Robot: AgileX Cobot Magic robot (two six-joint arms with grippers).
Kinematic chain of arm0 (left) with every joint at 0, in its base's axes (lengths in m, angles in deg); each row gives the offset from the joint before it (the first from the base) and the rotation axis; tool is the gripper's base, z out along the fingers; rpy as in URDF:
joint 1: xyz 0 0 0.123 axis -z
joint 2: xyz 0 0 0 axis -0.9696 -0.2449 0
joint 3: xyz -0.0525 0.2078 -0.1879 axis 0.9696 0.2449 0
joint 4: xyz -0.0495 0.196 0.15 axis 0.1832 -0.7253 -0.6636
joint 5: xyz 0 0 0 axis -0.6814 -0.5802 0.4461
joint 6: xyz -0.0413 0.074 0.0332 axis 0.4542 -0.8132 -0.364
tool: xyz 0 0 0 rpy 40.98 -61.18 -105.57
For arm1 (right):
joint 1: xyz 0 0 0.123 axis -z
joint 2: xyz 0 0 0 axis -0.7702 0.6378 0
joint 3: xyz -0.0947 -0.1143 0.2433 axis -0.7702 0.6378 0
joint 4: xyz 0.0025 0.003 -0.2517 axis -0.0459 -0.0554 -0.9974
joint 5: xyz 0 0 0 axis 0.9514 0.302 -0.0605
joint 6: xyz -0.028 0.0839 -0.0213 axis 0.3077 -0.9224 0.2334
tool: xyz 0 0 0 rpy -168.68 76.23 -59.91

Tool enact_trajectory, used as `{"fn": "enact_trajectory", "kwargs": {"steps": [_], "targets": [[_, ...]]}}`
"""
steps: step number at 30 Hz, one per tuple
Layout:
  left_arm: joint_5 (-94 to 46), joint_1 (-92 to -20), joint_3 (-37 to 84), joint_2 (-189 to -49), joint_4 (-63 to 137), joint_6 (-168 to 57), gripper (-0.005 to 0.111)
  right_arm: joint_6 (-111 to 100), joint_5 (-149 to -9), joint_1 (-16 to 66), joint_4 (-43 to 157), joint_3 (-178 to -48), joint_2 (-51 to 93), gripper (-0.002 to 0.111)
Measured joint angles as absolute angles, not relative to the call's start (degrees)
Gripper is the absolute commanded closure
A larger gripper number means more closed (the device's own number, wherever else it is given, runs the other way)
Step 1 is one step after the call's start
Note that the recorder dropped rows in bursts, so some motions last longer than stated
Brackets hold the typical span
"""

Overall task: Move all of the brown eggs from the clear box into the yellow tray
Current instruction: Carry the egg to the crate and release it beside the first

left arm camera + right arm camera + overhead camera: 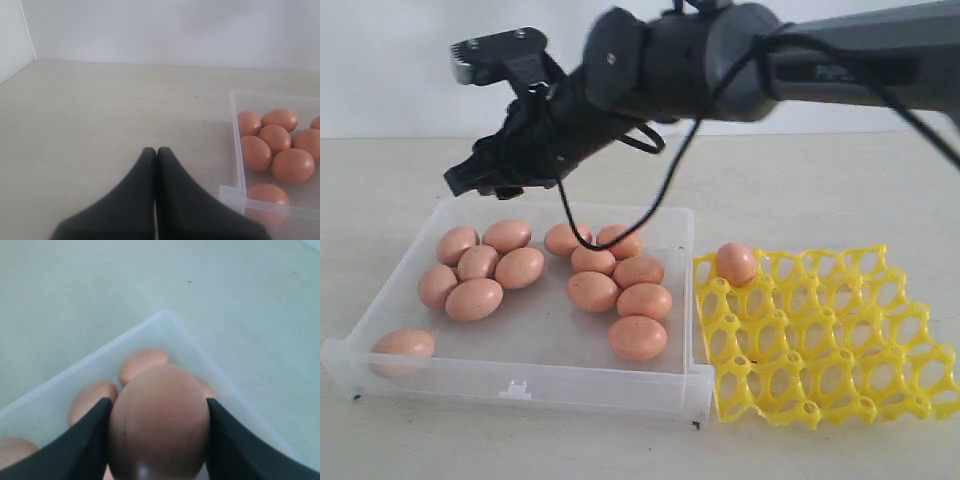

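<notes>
- The right hand (157, 404) is clamped on the held egg (159, 440), one finger pressed against each side of the shell.
- In the exterior view that arm reaches across from the right and hangs over the back left part of the clear box (520, 385), up above the eggs.
- Straight below the held egg, the right wrist view shows a corner of the box with a few more eggs in it.
- The rest of the brown eggs (593, 291) lie on the box floor in two bunches, one towards the left and one nearer the middle.
- A lone egg (402, 345) sits apart in the front left corner of the box.
- The yellow tray (842, 357) sits just beside the box on its right, on the counter (100, 110).
- The tray egg (736, 263) rests in the cup at the tray's back left corner.
- The left hand (156, 150) has its fingers pressed together with nothing between them, over bare counter beside the box.
</notes>
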State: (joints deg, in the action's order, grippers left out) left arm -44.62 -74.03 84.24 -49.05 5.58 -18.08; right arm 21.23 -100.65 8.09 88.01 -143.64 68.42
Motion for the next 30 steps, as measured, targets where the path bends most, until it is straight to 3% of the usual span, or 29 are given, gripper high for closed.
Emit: {"fn": "enact_trajectory", "kwargs": {"steps": [6,9,13,16,20,24,30], "targets": [[-44.6,-74.0,84.2,-49.0,5.6,-18.1,0.111,24.2,-49.8,8.8,100.2,-106.2,51.7,0.109],[-44.6,-74.0,84.2,-49.0,5.6,-18.1,0.111,18.8,-33.2,13.3,99.1,-94.5,46.3,0.109],[-44.6,-74.0,84.2,-49.0,5.6,-18.1,0.111,-2.1,-35.0,29.5,79.4,-89.0,44.6,0.109],[-44.6,-74.0,84.2,-49.0,5.6,-18.1,0.111,-34.5,-33.8,46.6,36.6,-91.7,47.3,0.109],[-44.6,-74.0,84.2,-49.0,5.6,-18.1,0.111,-67.7,-16.7,61.1,-12.5,-101.3,54.4,0.109],[-44.6,-74.0,84.2,-49.0,5.6,-18.1,0.111,-76.9,-11.4,64.6,-27.4,-103.1,58.7,0.109],[-44.6,-74.0,84.2,-49.0,5.6,-18.1,0.111,-74.8,-15.7,59.1,-34.2,-103.1,62.0,0.109]]}}
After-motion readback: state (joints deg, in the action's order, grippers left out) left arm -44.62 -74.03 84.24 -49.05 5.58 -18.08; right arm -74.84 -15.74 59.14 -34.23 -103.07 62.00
